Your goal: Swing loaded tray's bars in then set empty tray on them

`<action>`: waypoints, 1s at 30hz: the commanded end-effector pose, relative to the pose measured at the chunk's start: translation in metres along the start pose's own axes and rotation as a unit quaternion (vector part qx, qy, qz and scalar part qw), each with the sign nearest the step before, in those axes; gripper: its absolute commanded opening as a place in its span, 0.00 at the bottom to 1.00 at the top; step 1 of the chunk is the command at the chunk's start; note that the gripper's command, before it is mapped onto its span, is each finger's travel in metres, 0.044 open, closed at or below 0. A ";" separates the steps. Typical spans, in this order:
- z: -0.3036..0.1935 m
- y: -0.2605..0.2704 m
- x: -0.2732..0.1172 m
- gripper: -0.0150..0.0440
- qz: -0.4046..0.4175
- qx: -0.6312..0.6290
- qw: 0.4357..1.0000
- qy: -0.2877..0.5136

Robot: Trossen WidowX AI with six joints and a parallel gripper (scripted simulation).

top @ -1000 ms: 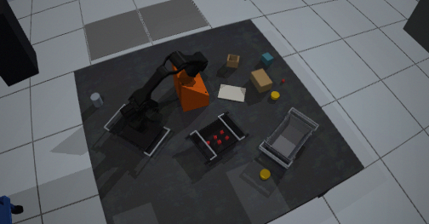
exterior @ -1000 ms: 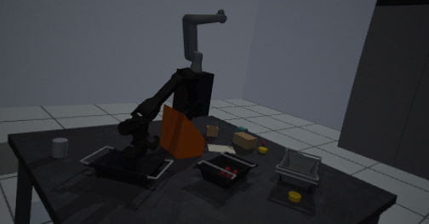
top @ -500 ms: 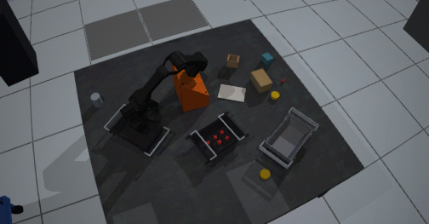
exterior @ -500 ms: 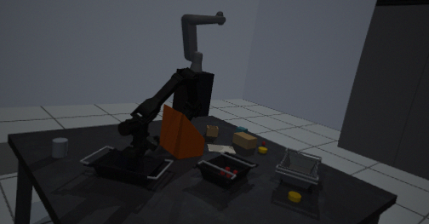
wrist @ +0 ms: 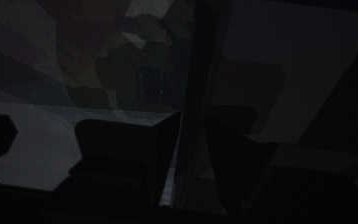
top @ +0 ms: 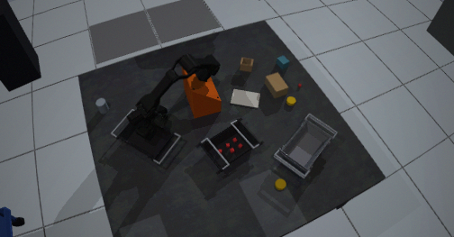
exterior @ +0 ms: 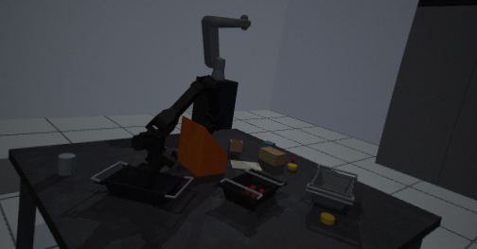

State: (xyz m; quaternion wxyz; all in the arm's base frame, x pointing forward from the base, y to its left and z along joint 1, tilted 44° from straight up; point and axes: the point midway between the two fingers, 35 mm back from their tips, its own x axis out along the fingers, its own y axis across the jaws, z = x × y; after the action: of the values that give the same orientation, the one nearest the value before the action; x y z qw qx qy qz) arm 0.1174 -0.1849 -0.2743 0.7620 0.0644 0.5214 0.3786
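Note:
The loaded black tray [top: 243, 157] [exterior: 237, 195] holds several red blocks [top: 231, 150] [exterior: 253, 188]. Its two wire bars [top: 215, 153] [top: 244, 134] lie in across its top, near its ends. The empty black tray [top: 155, 150] [exterior: 134, 191] stands on the table at the left, with its bars [top: 168, 150] [exterior: 181, 187] out over its ends. My gripper [top: 148, 129] [exterior: 153, 169] [wrist: 193, 118] points down at the far long side of the empty tray. Its fingers stand partly open, close on either side of the tray's dark wall; a firm grip on it does not show.
An orange wedge block [top: 200, 95] [exterior: 201, 152] stands near the arm. A grey tray [top: 304, 145] [exterior: 331, 198] is at the right. A grey cylinder [top: 102, 105] is at the left. Tan boxes [top: 276, 85] [top: 247, 64], a white plate [top: 245, 98] and yellow discs [top: 280, 184] [top: 291, 101] lie around.

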 end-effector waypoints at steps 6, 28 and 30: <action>0.001 0.001 0.000 0.35 0.002 0.003 1.000 -0.002; -0.001 0.000 -0.080 0.25 0.001 0.003 1.000 -0.001; -0.001 0.000 -0.080 0.25 0.001 0.003 1.000 -0.001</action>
State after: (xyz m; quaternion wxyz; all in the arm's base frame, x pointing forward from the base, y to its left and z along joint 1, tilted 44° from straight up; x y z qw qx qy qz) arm 0.1031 -0.2246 -0.2199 0.7586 0.0798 0.5196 0.3848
